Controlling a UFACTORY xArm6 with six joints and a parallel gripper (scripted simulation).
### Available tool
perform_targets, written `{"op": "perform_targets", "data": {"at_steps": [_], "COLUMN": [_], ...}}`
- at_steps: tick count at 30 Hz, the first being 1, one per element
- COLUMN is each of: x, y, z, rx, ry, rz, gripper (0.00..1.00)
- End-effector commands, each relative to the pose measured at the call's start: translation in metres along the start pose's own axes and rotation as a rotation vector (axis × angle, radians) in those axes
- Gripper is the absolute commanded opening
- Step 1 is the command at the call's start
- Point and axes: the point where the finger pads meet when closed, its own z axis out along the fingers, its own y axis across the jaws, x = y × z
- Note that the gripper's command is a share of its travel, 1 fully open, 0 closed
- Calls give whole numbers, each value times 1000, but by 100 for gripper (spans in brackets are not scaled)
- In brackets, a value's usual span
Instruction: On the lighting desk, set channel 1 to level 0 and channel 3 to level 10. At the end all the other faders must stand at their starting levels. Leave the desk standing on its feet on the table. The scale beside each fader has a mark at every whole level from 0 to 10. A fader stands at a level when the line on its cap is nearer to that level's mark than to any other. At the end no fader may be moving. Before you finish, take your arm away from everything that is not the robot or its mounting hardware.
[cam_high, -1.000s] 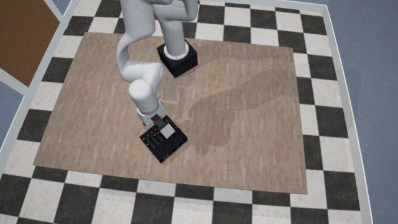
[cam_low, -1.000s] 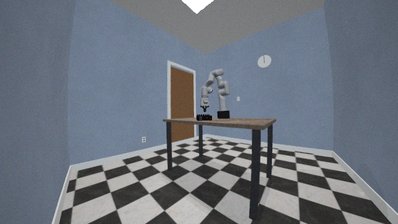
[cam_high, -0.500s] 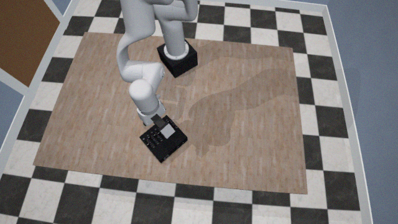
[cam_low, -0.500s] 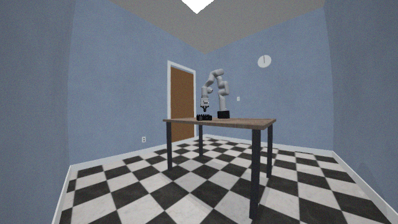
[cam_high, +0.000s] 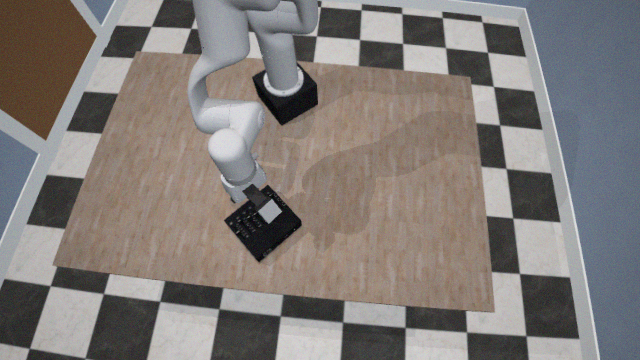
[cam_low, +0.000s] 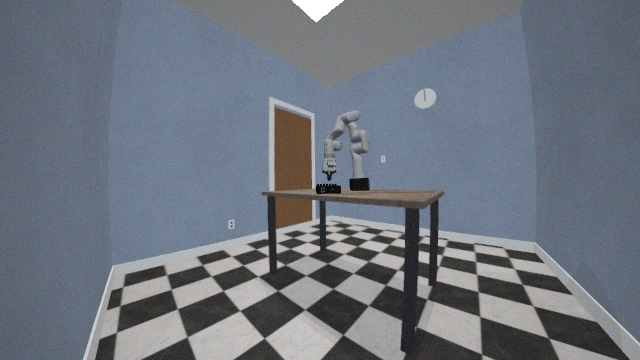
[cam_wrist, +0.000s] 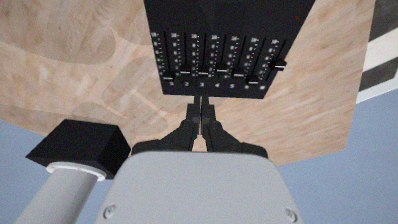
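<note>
The black lighting desk (cam_high: 278, 236) (cam_low: 328, 189) (cam_wrist: 225, 20) stands flat on the wooden table (cam_high: 400, 200) (cam_low: 390, 197) (cam_wrist: 75, 75). In the wrist view its several faders run side by side, with numbers along the near edge. The channel 1 cap (cam_wrist: 168, 77) sits at the low end of its slot. The channel 3 cap (cam_wrist: 202, 73) is also low. The channel 7 cap (cam_wrist: 278, 64) stands highest. My gripper (cam_wrist: 200, 102) (cam_low: 329, 176) is shut and empty. It hovers a little above the desk's near edge, in line with channel 3 and apart from the caps.
The arm's black base (cam_high: 285, 95) (cam_low: 359, 184) (cam_wrist: 75, 145) stands on the table behind the desk. The table's edge is near the desk on the right in the wrist view.
</note>
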Motion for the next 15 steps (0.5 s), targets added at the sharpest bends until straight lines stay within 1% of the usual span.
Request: {"op": "perform_targets", "data": {"at_steps": [1, 15], "x": [1, 1], "y": [1, 1], "z": [2, 11], "rx": [-3, -3], "ry": [2, 2], "rz": [0, 0], "gripper": [0, 0]}}
